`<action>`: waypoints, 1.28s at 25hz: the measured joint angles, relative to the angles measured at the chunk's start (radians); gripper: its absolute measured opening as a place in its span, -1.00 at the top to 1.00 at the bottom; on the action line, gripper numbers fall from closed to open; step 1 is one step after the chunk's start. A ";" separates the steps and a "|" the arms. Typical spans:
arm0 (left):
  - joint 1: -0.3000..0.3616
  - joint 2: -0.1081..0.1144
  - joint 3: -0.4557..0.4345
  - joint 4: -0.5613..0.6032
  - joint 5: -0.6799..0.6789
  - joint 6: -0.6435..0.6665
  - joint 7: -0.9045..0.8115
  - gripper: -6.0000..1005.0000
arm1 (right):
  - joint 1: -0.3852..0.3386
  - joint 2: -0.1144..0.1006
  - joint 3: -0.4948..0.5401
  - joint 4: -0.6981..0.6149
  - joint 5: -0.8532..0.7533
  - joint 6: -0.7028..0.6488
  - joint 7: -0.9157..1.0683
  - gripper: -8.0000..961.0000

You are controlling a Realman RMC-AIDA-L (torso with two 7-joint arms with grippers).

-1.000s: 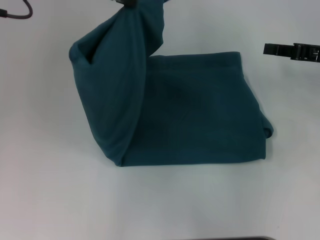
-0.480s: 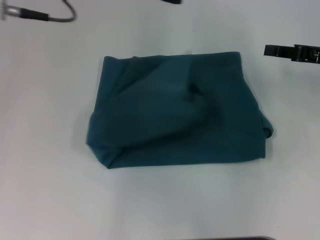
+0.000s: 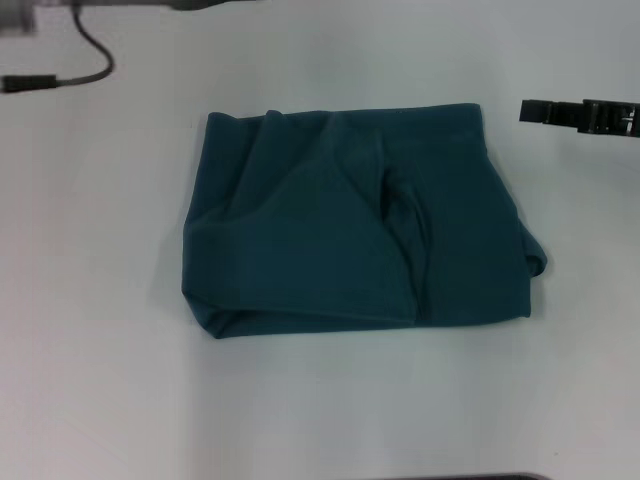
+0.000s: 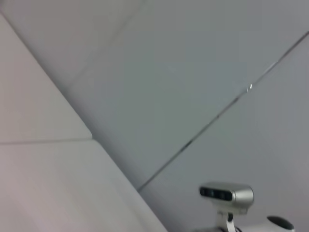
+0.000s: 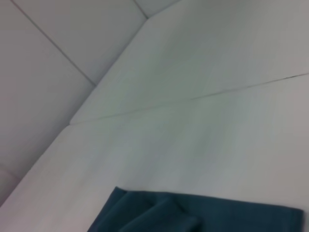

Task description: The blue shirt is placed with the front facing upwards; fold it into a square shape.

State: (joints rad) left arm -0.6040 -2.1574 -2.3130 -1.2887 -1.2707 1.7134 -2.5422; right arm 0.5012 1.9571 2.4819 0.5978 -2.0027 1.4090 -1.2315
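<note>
- The blue shirt (image 3: 350,220) lies folded on the white table (image 3: 100,380), roughly in the middle of the head view, as a rough rectangle with its plain teal side up.
- A top layer of cloth covers the shirt's left and middle part; its edge runs as a ridge down the middle, and a small bulge of fabric pokes out at the shirt's right edge.
- The right gripper (image 3: 530,111) shows only in the head view, as a black tip reaching in from the right border, level with the shirt's far edge and apart from it; whether its fingers are parted or closed cannot be told.
- The left arm (image 3: 130,4) is a blur at the far left corner of the head view, with a dark cable (image 3: 85,60) curling below it; the left gripper itself cannot be made out, and nothing touches the shirt.
- The right wrist view adds the far edge of the shirt (image 5: 193,212) on the table, with folds overlapping.
- The left wrist view shows no shirt at all, only pale wall panels and a silver camera (image 4: 227,193) on a stand.
- 1 second ago the left side of the shirt hung lifted toward the top of the head view; half a second ago it had dropped in a loose hump, and now it lies flatter.
</note>
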 joint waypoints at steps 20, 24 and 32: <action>0.204 0.023 -0.129 0.073 0.065 -0.107 0.321 -0.55 | 0.049 0.027 -0.008 -0.014 -0.153 0.117 0.222 -0.28; 0.215 0.034 -0.197 0.120 0.060 -0.099 0.365 -0.54 | 0.073 0.032 -0.028 -0.041 -0.182 0.087 0.251 -0.28; 0.241 0.040 -0.220 0.155 0.060 -0.102 0.411 -0.54 | 0.123 0.050 -0.050 -0.118 -0.187 0.006 0.268 -0.28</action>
State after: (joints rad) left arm -0.3632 -2.1171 -2.5331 -1.1341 -1.2108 1.6112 -2.1309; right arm 0.6239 2.0076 2.4322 0.4800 -2.1901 1.4155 -0.9632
